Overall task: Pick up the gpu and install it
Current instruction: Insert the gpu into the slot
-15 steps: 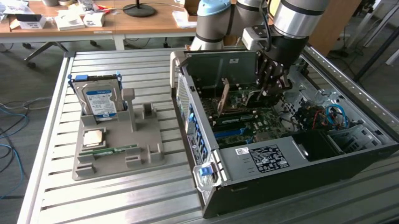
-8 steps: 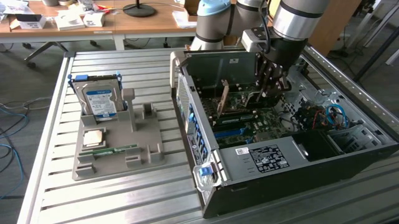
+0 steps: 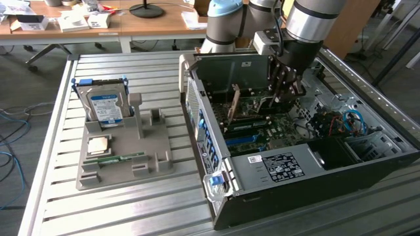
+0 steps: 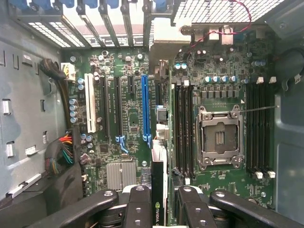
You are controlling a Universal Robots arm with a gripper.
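Note:
The gpu (image 4: 158,180) shows edge-on in the wrist view, a thin dark card with a green logo, running between the blue slot (image 4: 145,109) and the memory slots (image 4: 183,123) of the motherboard. My gripper (image 4: 159,202) is shut on its near edge, one finger on each side. In the exterior view the gripper (image 3: 279,101) reaches down into the open computer case (image 3: 262,196), and the gpu (image 3: 233,105) stands upright over the board as a tan-brown strip. Whether the card sits in a slot I cannot tell.
A grey parts holder (image 3: 154,169) stands at the exterior view's left of the case, with a silver hard drive (image 3: 105,105), a square chip (image 3: 98,144) and a green memory stick (image 3: 121,158). Case walls, the empty processor socket (image 4: 219,137) and cable bundles (image 4: 61,149) surround the gripper.

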